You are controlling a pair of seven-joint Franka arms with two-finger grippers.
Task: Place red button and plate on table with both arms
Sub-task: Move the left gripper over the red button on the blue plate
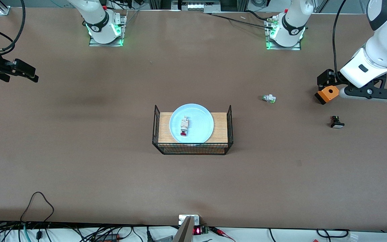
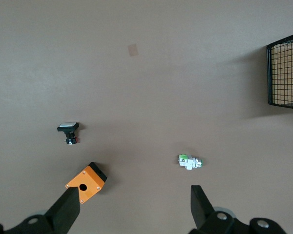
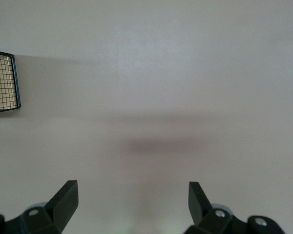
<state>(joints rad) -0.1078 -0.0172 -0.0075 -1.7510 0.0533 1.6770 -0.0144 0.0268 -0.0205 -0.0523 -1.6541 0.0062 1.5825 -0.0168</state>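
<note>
The light-blue plate [image 1: 200, 116] lies in the black wire basket [image 1: 192, 149] at the middle of the brown table [image 1: 113, 174]. The red button [image 1: 184, 127] lies on the plate, its red cap toward the front camera. My left gripper [image 1: 326, 80] is open and empty in the air over the left arm's end of the table; in the left wrist view [image 2: 134, 207] it hangs over an orange box. My right gripper [image 1: 29, 72] is open and empty in the air over the right arm's end of the table, and in the right wrist view [image 3: 132, 197] it is over bare table.
An orange box [image 1: 327, 94] [image 2: 86, 182] lies under the left gripper. A black button with a white cap [image 1: 336, 122] [image 2: 68, 131] and a green-tipped white button [image 1: 268, 98] [image 2: 190, 161] lie near it. The basket's edge shows in both wrist views [image 2: 285, 73] [image 3: 2, 80].
</note>
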